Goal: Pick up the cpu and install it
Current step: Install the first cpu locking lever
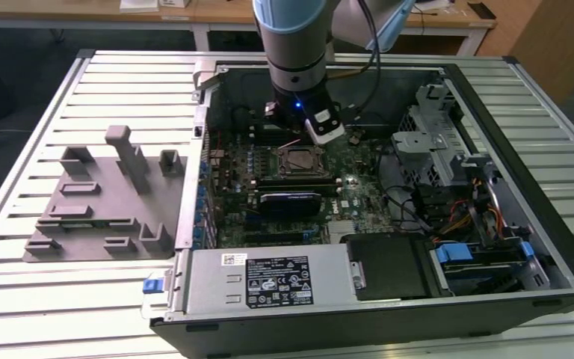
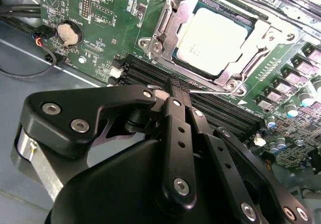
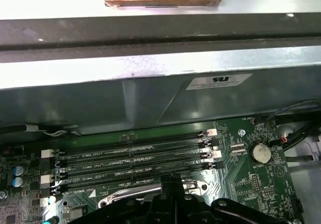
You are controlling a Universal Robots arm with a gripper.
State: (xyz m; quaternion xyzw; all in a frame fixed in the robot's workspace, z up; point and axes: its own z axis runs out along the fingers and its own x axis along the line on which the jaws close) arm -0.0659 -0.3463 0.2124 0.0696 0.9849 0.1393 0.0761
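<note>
Processor: the cpu (image 2: 213,39) lies flat in its motherboard socket (image 2: 165,30), silver lid up, load frame lowered flat over its edges. Gripper (image 2: 173,89) hangs beside it over the memory slots (image 2: 210,106), fingers together, holding nothing.

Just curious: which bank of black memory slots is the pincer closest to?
The bank directly beneath the pincer, not the one across the socket.

Slatted metal surface (image 1: 28,299) under even light. Wooden desk (image 1: 217,13) beyond its far edge; wooden panel (image 1: 551,37) at far corner.
</note>
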